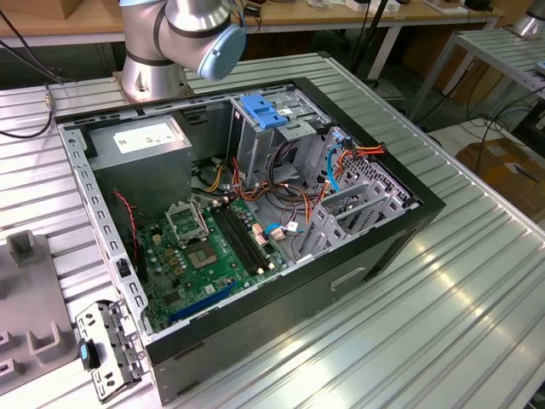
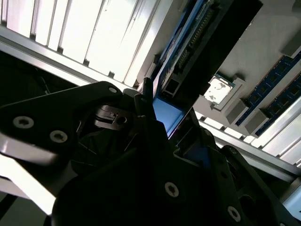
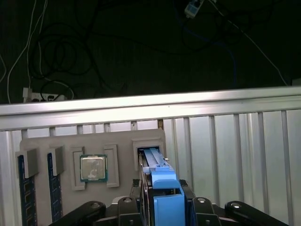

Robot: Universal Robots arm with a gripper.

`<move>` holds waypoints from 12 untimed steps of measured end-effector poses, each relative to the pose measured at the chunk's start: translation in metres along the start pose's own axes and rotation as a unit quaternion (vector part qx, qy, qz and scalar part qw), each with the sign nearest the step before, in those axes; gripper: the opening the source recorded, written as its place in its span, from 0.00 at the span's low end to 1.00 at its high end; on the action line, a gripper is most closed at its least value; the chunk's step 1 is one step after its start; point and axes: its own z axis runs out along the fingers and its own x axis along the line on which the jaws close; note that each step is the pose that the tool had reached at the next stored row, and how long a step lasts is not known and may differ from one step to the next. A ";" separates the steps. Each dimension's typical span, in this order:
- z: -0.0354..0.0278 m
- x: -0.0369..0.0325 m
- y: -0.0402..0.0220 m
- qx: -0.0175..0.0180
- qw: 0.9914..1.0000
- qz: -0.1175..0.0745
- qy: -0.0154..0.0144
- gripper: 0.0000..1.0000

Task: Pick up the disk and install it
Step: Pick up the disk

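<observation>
The disk (image 3: 162, 178) stands on edge in a slot of a grey holder tray (image 3: 123, 141), its bright blue carrier rail facing the camera. My gripper (image 3: 164, 190) straddles it, black fingers (image 3: 145, 197) pressed against both flat sides, shut on it. In the second wrist view the disk (image 2: 168, 115) shows as a blue patch and dark edge between the black gripper (image 2: 164, 136) parts. The open computer case (image 1: 400, 230) lies on the table in the exterior view, with its grey drive cage (image 1: 255, 141) at the back.
A processor chip (image 3: 93, 168) and memory sticks (image 3: 23, 188) sit in the tray beside the disk's slot. In the case are a green motherboard (image 1: 204, 256), loose cables (image 1: 281, 192) and a blue latch (image 1: 264, 111). The arm's base (image 1: 157, 60) stands behind the case.
</observation>
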 end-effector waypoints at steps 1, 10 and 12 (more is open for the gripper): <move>0.0001 0.0000 0.0000 0.000 1.000 0.001 0.000 0.44; 0.0033 0.0001 0.0000 0.009 1.000 0.000 0.000 0.44; 0.0033 0.0001 0.0000 0.009 1.000 0.000 0.000 0.44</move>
